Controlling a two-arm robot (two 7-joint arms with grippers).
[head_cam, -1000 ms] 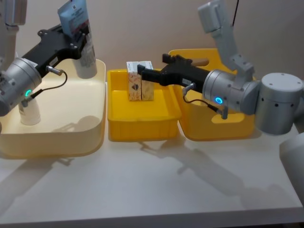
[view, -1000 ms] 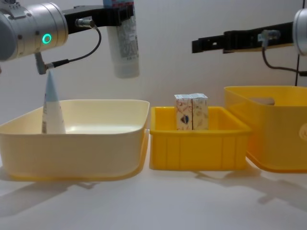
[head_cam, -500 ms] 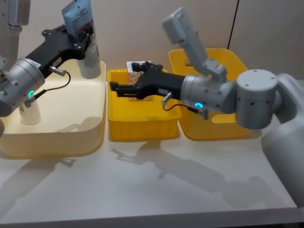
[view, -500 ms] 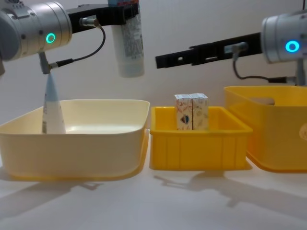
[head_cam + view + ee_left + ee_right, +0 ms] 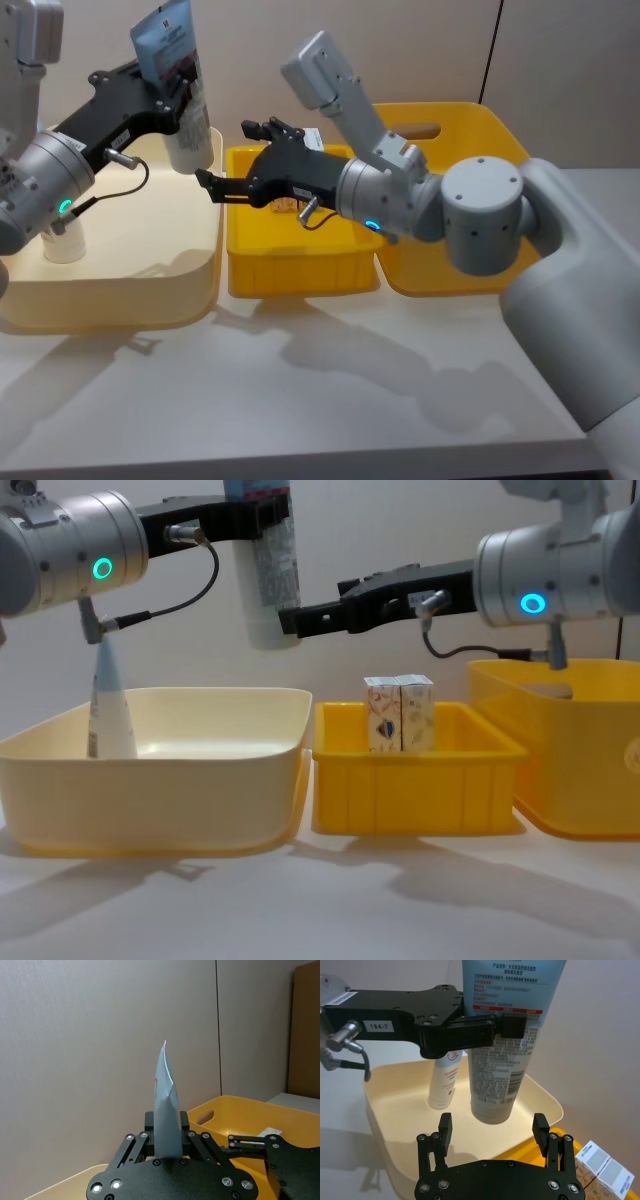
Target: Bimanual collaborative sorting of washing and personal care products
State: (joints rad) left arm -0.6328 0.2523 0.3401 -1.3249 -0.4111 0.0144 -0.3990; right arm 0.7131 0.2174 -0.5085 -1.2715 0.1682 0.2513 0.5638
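Observation:
My left gripper (image 5: 176,92) is shut on a pale blue-white squeeze tube (image 5: 178,85), held cap-down above the far right corner of the cream bin (image 5: 120,300). The chest view has this tube (image 5: 272,580) hanging from the left gripper (image 5: 262,515). My right gripper (image 5: 212,186) is open, its tips level with the tube's cap end and just beside it (image 5: 292,620). From the right wrist, the tube (image 5: 497,1070) hangs ahead, between the spread fingers (image 5: 445,1130). A second tube (image 5: 108,705) stands in the cream bin. Two patterned cartons (image 5: 400,712) stand in the small yellow bin (image 5: 410,790).
A large yellow bin (image 5: 580,770) with handle holes stands right of the small one. The three bins sit side by side along the back of the white table (image 5: 330,390), close to the wall. The table's front half is bare.
The right arm has swung left from over the small yellow bin to the hanging tube's cap end. The left gripper, still holding the tube, has shifted slightly right.

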